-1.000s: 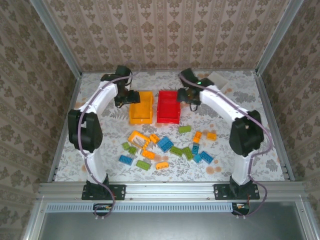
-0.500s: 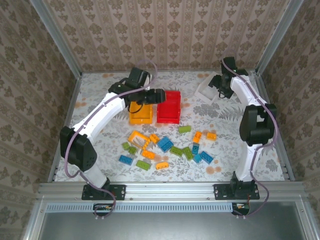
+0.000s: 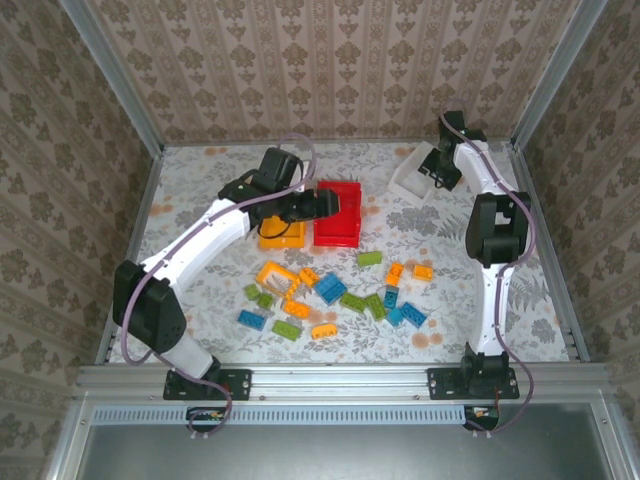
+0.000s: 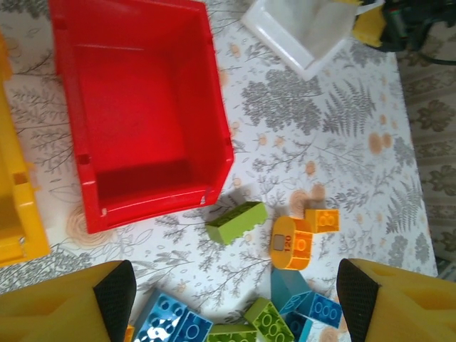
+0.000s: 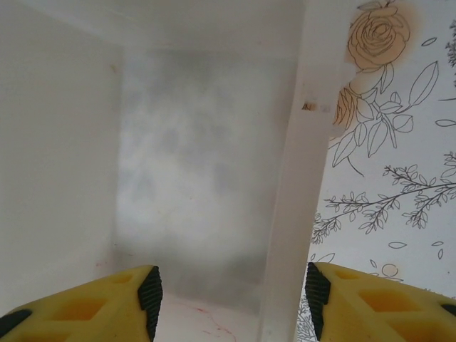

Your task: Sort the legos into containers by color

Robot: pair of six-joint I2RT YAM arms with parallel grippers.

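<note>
Floral tabletop [image 4: 342, 142] holds an orange lego [image 4: 298, 255] bearing a small illegible sticker [image 4: 279, 244].

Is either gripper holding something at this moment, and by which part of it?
Nothing is held. The left gripper is open and empty; the right gripper straddles one wall of the white bin, not clamped.

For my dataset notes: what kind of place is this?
Probably a robot test cell, not a home: an aluminium frame, wallpaper-print walls around a floral table, left arm and right arm bolted at its near edge.
</note>
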